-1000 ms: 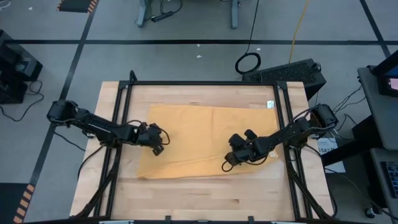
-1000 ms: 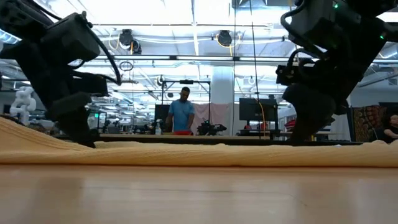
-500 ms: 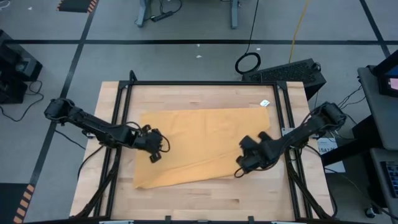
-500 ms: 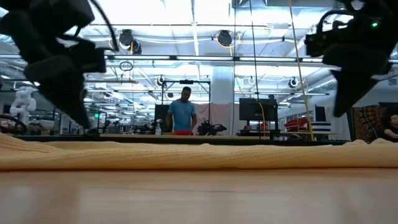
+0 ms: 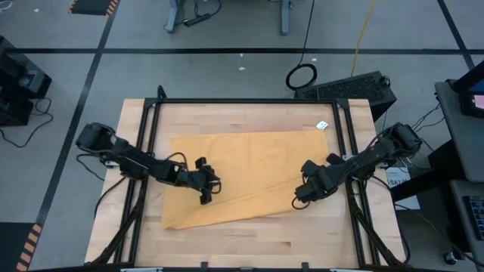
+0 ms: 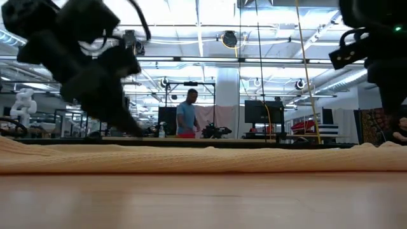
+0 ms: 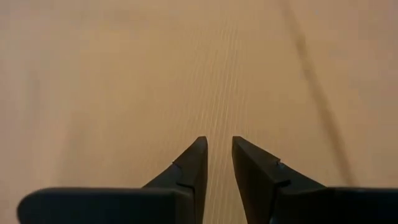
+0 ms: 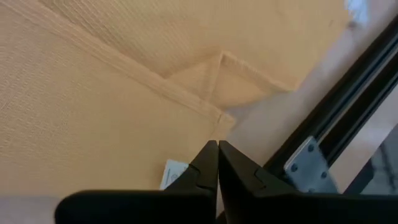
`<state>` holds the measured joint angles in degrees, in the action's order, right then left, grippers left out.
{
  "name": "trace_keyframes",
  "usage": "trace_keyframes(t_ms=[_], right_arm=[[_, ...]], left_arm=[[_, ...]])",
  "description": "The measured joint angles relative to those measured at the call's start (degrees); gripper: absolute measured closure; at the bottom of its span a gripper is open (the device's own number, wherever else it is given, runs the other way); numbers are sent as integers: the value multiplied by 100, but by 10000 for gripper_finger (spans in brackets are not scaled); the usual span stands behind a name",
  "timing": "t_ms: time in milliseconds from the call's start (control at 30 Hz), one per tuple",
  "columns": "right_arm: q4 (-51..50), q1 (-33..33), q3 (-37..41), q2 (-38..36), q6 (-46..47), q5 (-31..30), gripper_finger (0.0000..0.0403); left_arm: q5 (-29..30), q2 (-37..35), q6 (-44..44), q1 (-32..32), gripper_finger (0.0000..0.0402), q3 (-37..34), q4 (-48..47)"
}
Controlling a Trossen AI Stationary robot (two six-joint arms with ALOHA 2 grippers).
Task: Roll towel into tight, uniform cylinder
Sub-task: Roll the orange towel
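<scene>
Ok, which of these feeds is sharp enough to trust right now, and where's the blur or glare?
High view: evenly lit, sharp on the towel. Low view: bright ceiling lights glare behind, both arms are dark blurred silhouettes. Left wrist view: soft, cloth weave smeared beyond the left gripper. Right wrist view: crisp on the towel's hem near the right gripper.

Your wooden counter (image 5: pixel 249 242) sits on grey floor (image 5: pixel 227 72); at 12 o'clock, a person (image 6: pixel 186 119) under bright ceiling lights (image 6: pixel 197 13).
</scene>
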<state>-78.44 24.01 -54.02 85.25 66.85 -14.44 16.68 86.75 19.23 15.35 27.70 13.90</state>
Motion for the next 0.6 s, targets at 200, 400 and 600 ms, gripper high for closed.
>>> trace_keyframes(t_ms=[200,400,600], right_arm=[[441,-831,0,0,-765,590,333],[613,-1623,0,0,-1535,721,247],[548,-2088,63,1,-2302,884,200]], left_arm=[[-579,584,145,37,320,40,-189],[-625,558,41,215,320,32,-335],[-600,554,-50,243,320,29,-368]])
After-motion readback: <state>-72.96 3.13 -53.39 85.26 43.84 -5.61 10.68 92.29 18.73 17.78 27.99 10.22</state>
